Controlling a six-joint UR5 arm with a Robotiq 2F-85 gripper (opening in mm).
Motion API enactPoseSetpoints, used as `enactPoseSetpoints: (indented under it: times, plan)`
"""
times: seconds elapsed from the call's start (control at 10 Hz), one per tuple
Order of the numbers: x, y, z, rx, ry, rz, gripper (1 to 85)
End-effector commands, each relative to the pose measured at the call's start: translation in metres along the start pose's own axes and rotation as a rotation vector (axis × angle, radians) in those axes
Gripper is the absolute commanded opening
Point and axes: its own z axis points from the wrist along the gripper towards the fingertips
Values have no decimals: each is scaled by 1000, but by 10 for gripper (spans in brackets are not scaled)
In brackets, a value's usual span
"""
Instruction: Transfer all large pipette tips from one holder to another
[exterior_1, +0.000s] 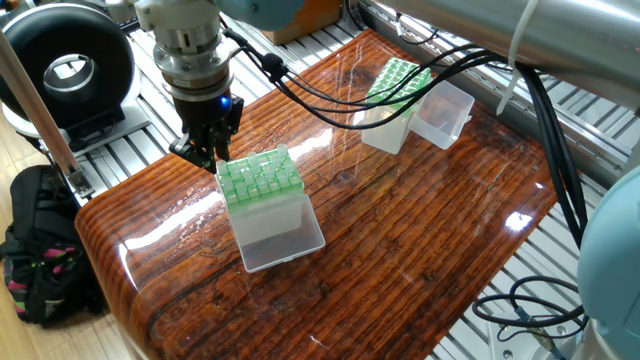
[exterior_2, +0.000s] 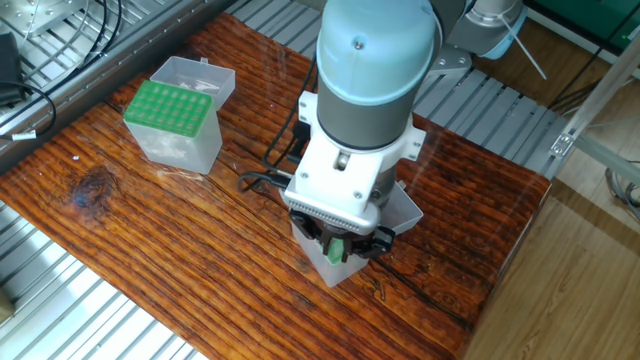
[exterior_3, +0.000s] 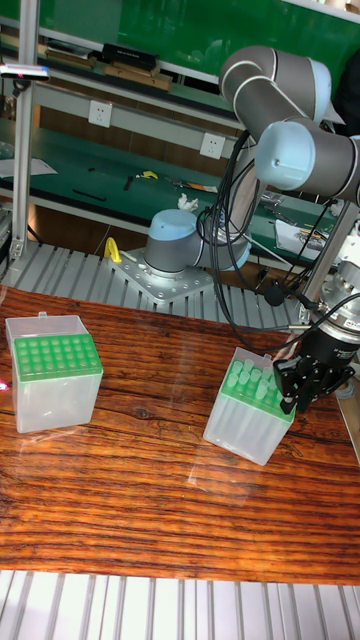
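A: Where is the black two-finger hand (exterior_1: 207, 150) placed with respect to the near clear plastic box with the green perforated top (exterior_1: 262, 180)?

B: It is lowered at the box's edge, at the side turned away from the other box, with the fingers pointed straight down. In the tall fixed view the hand (exterior_3: 300, 392) is seen touching or just beside that box's (exterior_3: 250, 409) top corner.

A: And the large pipette tips?

B: Whitish upright stubs (exterior_1: 259, 178) are seen in the green top, so the tips are judged to stand in this box, long axis vertical, in line with the fingers. Any coming lift would be straight up.

A: Is a tip pinched?

B: The fingers appear drawn close together, but whether anything is pinched cannot be told; from the other fixed view the fingertips are hidden by the wrist.

A: The destination?

B: A second clear green-topped box (exterior_3: 53, 384) is set well apart from the first, its lid open behind it, on the glossy reddish wood-grain surface (exterior_1: 420, 250).

A: The room?

B: Grooved aluminium framing (exterior_1: 130, 150) is seen around the surface, and a black bag (exterior_1: 40, 250) on the floor.
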Motion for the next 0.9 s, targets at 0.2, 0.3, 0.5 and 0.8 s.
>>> enactPoseSetpoints:
  times: [0.2,0.3,0.5,0.8]
  plan:
    - [5,3,2,-8,2,8,270]
    - [5,4,2,-11,0,10,250]
    - [5,4,1,-12,0,12,220]
    - [5,4,-2,-9,0,24,130]
